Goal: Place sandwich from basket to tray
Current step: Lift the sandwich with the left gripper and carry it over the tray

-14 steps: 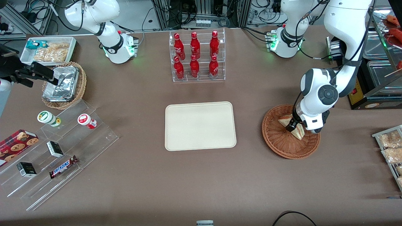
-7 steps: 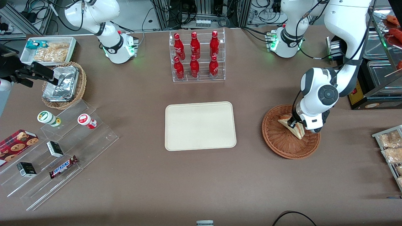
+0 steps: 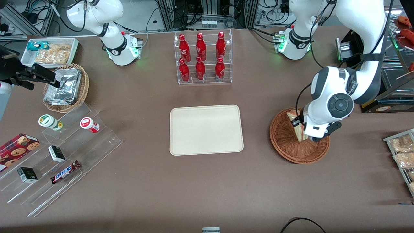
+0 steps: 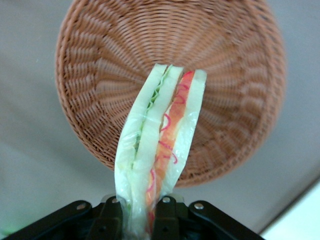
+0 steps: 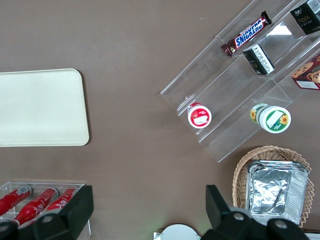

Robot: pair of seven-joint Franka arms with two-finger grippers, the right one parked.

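Sandwich (image 4: pixel 162 140) base hidden in clenched end effector (image 4: pixel 139 220) — pale wedge, green-red filling, lifted above basket (image 4: pixel 100 75)

Glossy clear film wraps the sandwich (image 4: pixel 160 145); the basket (image 4: pixel 235 90) is rough woven wicker.

Brown-covered table (image 3: pixel 145 194), clear rack of red bottles (image 3: pixel 203 58) at its back edge, cabling and aluminium framing (image 3: pixel 210 13) past the table edge, even overhead light.

Left arm bent low — end effector (image 4: pixel 134 212) clamped, pointing down.
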